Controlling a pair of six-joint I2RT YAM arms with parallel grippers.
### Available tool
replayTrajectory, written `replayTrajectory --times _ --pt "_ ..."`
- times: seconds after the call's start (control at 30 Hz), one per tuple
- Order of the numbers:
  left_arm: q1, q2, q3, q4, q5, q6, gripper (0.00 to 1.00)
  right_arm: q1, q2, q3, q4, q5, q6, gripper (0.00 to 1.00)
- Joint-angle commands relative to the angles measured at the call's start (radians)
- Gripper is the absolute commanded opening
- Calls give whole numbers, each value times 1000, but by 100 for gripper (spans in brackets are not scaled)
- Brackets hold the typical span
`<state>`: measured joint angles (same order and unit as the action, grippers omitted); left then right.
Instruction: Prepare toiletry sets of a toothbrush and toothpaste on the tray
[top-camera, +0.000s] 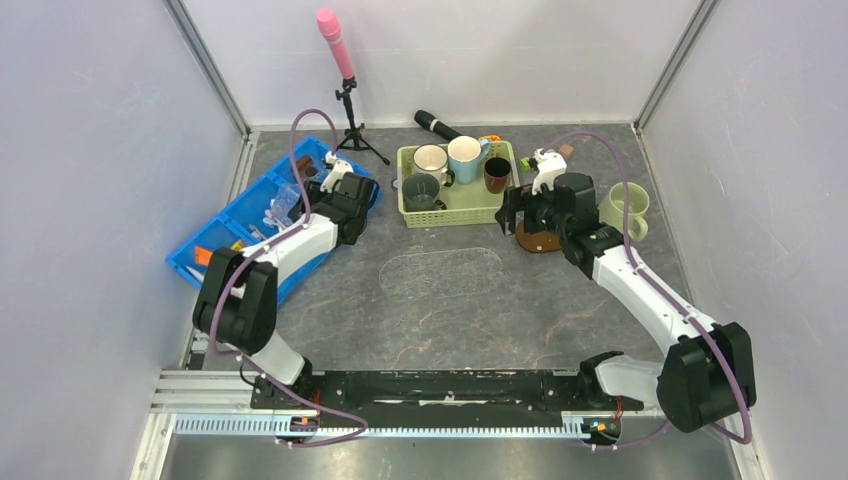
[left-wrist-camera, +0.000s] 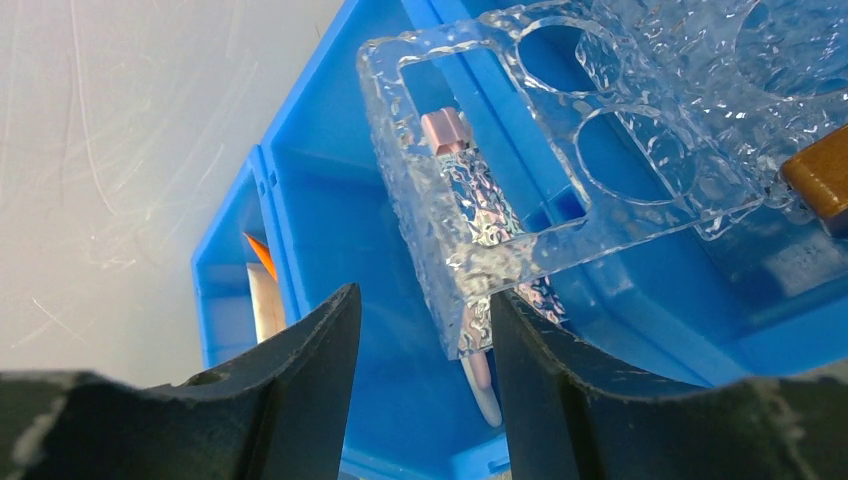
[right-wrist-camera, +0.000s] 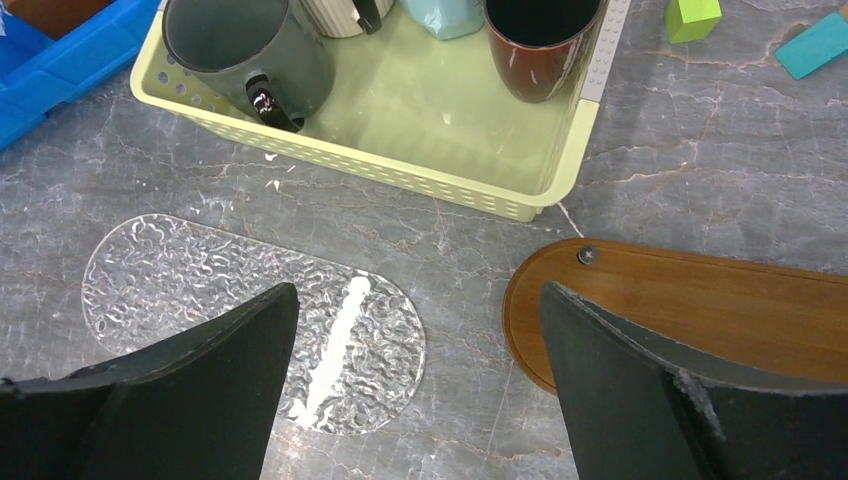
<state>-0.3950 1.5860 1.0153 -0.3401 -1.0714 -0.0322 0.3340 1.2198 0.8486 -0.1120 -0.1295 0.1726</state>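
Mugs (right-wrist-camera: 250, 50) in basket (right-wrist-camera: 380, 170), four; tray (right-wrist-camera: 700, 310), one.

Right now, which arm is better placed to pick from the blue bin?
Left. The left gripper hangs over the blue bin, straddling the edge of a clear holder. The right gripper is open above the wooden tray, well away.

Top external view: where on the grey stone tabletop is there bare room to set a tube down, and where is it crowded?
Bare stone lies between the clear textured oval plate and the black base rail, and between that plate and the blue divided plastic bin. Crowded: the pale green slotted basket, packed with mugs.
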Motion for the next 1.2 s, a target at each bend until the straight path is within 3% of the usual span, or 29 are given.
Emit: replayTrajectory --times 0.0,0.17,0.4,0.8,0.93,1.17 --pt "-4 39 -15 144 -84 91 55 5 -37 -12 41 21 -20 96" --pt "7 73 -32 234 -114 149 50 4 -40 -16 41 23 -19 96" --pt "17 61 -41 288 -154 193 31 4 -50 -20 39 30 -22 96" --pt "16 -254 -41 227 -143 223 4 5 -80 -9 24 16 -7 96" --pt "15 -383 -14 161 -35 191 2 5 -94 19 -6 13 -12 96" --pt "12 -618 -18 116 341 136 2 7 -120 69 -40 -13 -9 96"
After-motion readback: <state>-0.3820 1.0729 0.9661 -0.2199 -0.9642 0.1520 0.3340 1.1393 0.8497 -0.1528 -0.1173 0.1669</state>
